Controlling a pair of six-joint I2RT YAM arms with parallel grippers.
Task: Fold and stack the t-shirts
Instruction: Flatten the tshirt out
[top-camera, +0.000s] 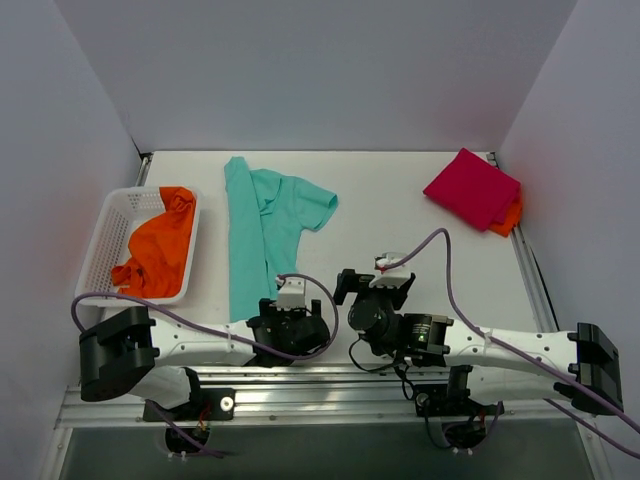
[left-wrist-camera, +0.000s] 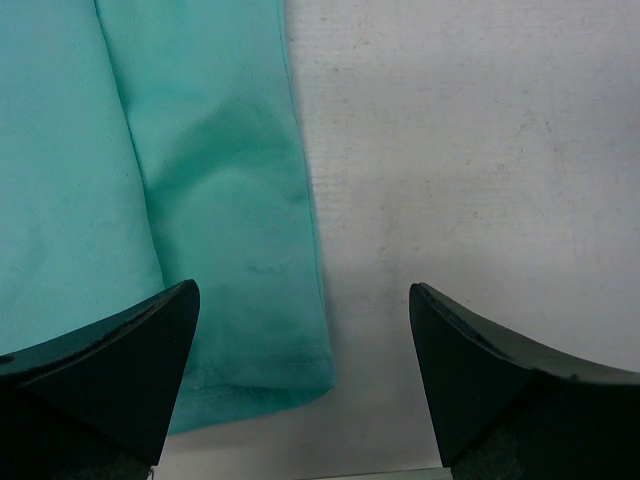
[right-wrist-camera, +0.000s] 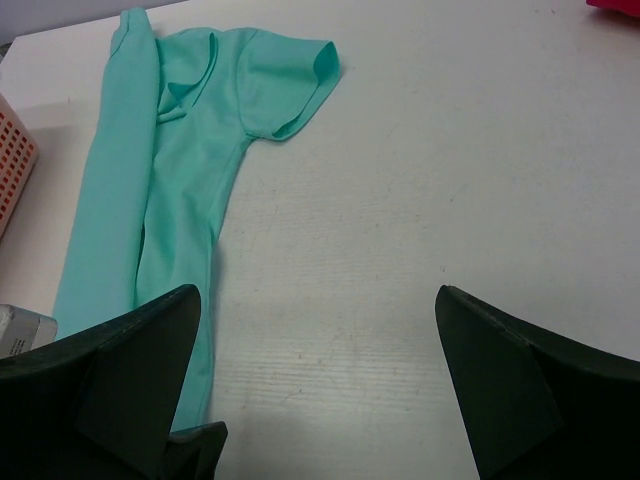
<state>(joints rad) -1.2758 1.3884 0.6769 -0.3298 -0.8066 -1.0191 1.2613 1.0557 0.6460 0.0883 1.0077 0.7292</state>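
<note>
One teal t-shirt lying flat on the table, left of centre, folded lengthwise with one short sleeve spread to the right, its near hem corner below the left gripper, jaws wide apart and holding nothing. At the far right corner, a magenta t-shirt folded square on top of a folded orange t-shirt showing only at its right edge. At the left edge, a white mesh basket holding a crumpled orange t-shirt; right gripper also spread wide and empty, above bare table just beside the teal cloth.
</note>
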